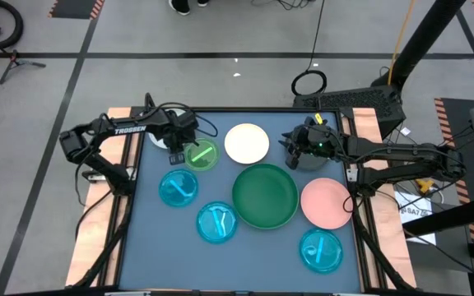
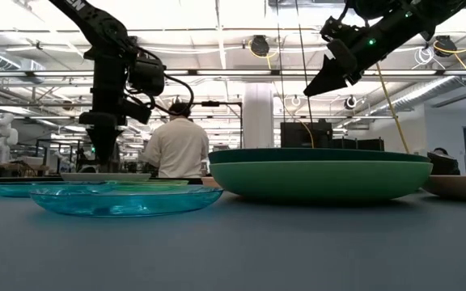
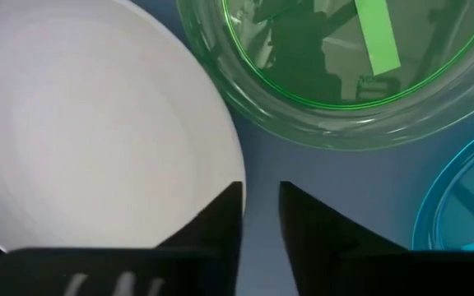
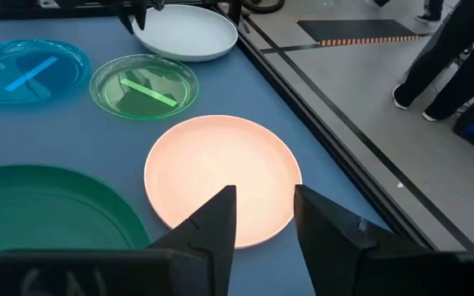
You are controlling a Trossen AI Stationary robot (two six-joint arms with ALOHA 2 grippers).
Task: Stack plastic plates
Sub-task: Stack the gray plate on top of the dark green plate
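Plastic plates lie spread flat on the blue table. A cream-white plate sits at the far middle, and a lime one lies to its left. A large green plate is in the middle, a pink one to its right. Three cyan plates lie nearer. My left gripper is open, pointing down at the rim of a pale plate. My right gripper is open, raised beside the cream-white plate. My left gripper comes from above at the pale plate's rim, next to the lime plate. One finger stands over the rim, the other over bare table. Whether it touches the plate, I cannot tell.
A dark round shape lies under the right arm's wrist at the far right. Wooden rails border the table's left and right sides. A person stands in the room behind. Bare table shows along the near edge.
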